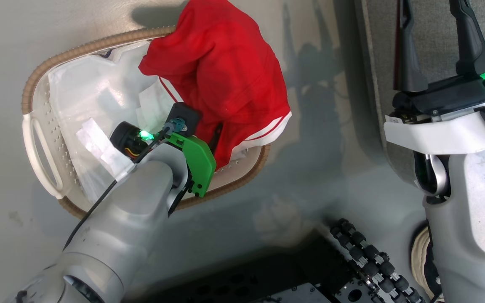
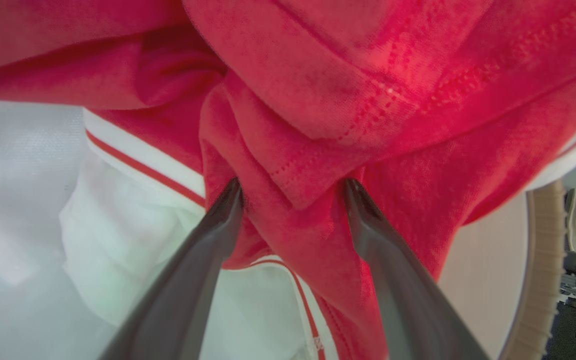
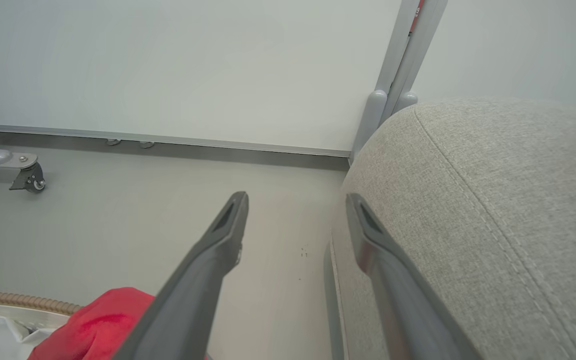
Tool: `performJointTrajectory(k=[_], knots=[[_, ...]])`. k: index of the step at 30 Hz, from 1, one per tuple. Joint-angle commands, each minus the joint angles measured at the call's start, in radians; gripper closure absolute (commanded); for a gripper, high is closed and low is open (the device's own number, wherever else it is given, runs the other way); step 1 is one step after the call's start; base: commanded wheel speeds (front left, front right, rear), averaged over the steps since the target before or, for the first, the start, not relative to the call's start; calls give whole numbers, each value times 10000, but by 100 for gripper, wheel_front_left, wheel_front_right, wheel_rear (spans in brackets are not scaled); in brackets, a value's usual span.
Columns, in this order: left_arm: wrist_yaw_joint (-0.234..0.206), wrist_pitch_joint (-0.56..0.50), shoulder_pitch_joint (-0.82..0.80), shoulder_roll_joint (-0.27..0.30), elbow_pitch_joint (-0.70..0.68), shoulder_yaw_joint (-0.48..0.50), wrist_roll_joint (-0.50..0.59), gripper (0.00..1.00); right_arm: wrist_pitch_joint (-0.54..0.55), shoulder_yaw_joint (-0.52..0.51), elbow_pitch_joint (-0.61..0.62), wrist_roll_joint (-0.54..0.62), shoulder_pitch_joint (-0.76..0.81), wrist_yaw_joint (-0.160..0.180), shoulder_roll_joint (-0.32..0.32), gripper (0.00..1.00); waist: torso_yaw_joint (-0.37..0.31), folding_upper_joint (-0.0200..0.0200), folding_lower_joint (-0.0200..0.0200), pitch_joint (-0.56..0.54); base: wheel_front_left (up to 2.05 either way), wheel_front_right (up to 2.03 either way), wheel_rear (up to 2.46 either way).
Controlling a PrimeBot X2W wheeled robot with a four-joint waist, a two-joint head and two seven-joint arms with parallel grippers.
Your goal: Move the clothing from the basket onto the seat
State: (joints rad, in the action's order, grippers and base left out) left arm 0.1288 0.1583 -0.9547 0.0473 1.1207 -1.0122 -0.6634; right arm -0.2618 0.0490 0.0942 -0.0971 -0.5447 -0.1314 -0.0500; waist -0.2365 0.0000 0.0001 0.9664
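The clothing (image 1: 221, 71) is heaped against the far right rim of the basket (image 1: 27, 90), spilling over its edge above the white sheet (image 1: 86, 97). The left gripper (image 2: 293, 187) is spread wide, its 2 tips pressed into a red fold (not clamped on it). The right gripper (image 3: 295, 200) gapes empty at the rounded edge of the seat (image 3: 468, 225).
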Motion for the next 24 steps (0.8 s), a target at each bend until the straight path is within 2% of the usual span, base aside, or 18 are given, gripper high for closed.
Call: performJointTrajectory(k=[1,2,3,4,17,24], knots=[[26,-17,-229,65,-5,-130,-152,0,-48,25,73,14,37,14,-23,0,11,0,-1,3,0,0,0],[26,6,-262,64,24,-216,-268,19,-48,37,93,20,34,14,-22,0,15,0,-1,5,0,0,0],[26,27,-283,64,46,-298,-367,72,-48,45,111,15,27,14,-23,0,18,0,-1,6,0,0,0],[26,82,-318,64,75,-403,-447,100,-48,53,121,12,14,14,-22,0,20,0,-1,9,0,0,0],[18,870,-713,62,1013,-944,-731,100,-48,139,-95,-308,-408,14,-23,0,-43,0,-1,-278,0,0,0],[-112,1087,-323,100,1256,-822,-613,100,-48,292,-498,-519,-470,14,-24,0,-29,0,-1,-1130,0,0,0]])
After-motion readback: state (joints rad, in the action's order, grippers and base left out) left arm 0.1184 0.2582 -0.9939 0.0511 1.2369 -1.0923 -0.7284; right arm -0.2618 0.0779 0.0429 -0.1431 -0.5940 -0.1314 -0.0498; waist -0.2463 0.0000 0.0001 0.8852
